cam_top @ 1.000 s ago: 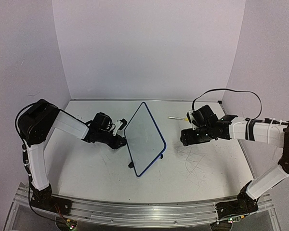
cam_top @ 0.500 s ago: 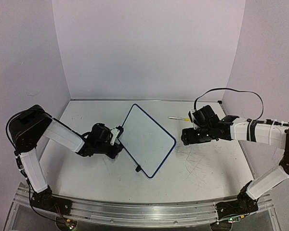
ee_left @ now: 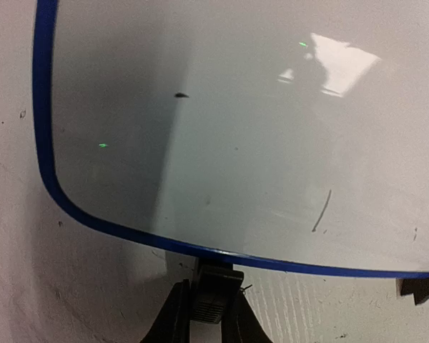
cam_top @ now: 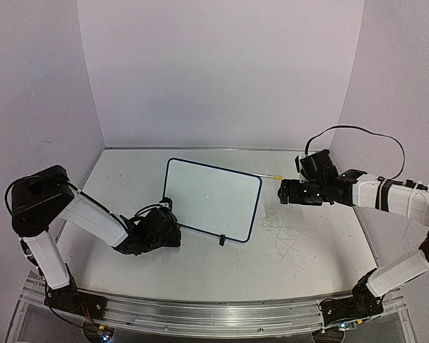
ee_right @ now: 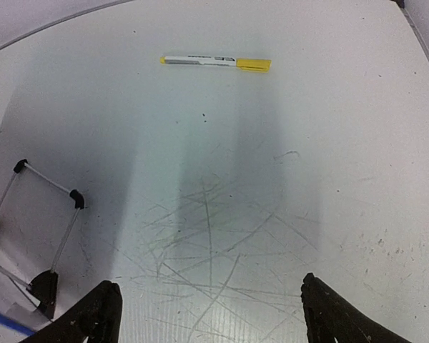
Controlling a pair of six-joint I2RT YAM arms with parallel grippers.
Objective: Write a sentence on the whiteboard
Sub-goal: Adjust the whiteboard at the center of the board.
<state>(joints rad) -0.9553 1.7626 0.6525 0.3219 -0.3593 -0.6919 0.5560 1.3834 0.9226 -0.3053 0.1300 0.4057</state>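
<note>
The scuffed white tabletop (cam_top: 307,257) fills the lower half of the overhead view. At its centre stands the small white whiteboard with a thin blue rim (cam_top: 211,199), propped up, its face showing no writing that can be made out. At the board's lower left corner, the left gripper (cam_top: 164,229) has its fingers drawn narrow on a black clip foot (ee_left: 214,282), pinning that edge down. At the right of the frame, the right gripper (ee_right: 213,318) hangs with its fingers spread wide and empty. The slim white marker with a yellow cap (ee_right: 216,62) lies flat near the top of its wrist view, well apart from it. Turning the whiteboard into place looks like the step in hand. After that, the right gripper should come down over the marker barrel's middle, fingers square across it, and close gently so the marker does not roll. The left grip should stay firm.
</note>
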